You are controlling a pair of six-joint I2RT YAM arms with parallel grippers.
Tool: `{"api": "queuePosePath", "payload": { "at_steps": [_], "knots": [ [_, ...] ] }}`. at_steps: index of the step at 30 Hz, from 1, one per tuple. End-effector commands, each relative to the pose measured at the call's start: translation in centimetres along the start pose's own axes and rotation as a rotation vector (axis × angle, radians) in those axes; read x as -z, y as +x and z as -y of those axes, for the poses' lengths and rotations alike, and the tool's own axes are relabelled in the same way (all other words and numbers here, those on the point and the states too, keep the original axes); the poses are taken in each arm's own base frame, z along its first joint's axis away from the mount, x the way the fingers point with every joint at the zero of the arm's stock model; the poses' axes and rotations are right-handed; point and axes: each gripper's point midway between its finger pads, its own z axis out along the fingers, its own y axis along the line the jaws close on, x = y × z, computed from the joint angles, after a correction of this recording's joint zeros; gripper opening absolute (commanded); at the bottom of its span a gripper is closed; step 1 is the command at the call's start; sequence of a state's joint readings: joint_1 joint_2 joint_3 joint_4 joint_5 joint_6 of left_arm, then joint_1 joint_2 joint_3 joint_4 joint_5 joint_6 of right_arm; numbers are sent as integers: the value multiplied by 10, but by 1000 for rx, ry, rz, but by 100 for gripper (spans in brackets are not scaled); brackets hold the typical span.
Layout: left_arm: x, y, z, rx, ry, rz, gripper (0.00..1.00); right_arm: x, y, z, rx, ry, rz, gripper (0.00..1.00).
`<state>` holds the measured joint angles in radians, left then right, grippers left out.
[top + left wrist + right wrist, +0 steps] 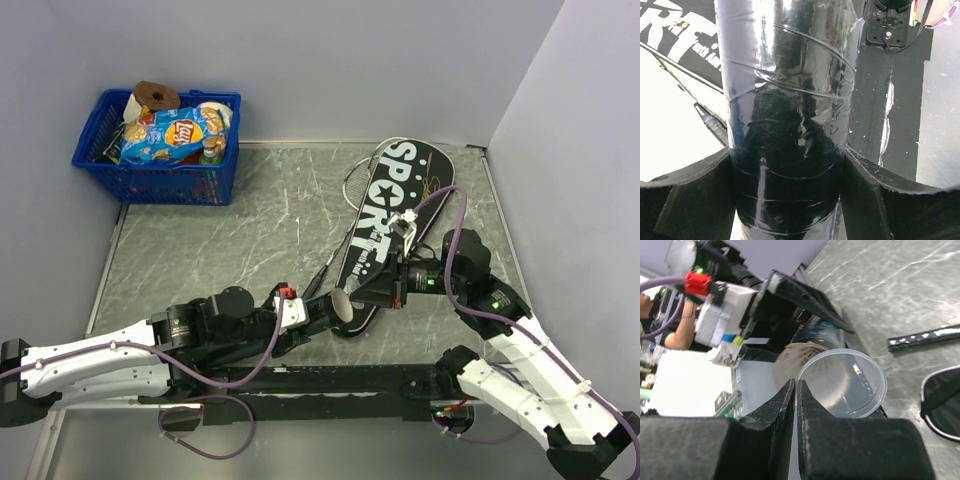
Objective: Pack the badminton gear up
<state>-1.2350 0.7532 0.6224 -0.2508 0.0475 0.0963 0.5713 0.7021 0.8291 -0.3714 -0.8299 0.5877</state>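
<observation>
Two claws at work: my left claw (320, 311) clamps wide around the long dark tube (785, 125), its mouth just beside the narrow end of the black SPORT bag (400, 200); my right claw (796, 390) stands a slit apart at the tube's clear cap (857, 387); whether it grips, I cannot tell.
</observation>
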Motion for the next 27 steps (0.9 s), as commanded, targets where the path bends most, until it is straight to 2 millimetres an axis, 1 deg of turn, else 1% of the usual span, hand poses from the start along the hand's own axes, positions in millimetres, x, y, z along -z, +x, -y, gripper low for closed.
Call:
{"api": "queuePosePath", "payload": {
  "at_steps": [1, 15, 27],
  "knots": [
    [4, -37, 1, 6, 8, 115, 2, -3, -5, -17, 55, -68, 12, 12],
    [5, -37, 0, 3, 5, 116, 1, -20, 10, -24, 54, -110, -55, 12],
    [6, -36, 1, 3, 8, 116, 1, -24, 16, -30, 59, -126, -82, 12]
  ]
}}
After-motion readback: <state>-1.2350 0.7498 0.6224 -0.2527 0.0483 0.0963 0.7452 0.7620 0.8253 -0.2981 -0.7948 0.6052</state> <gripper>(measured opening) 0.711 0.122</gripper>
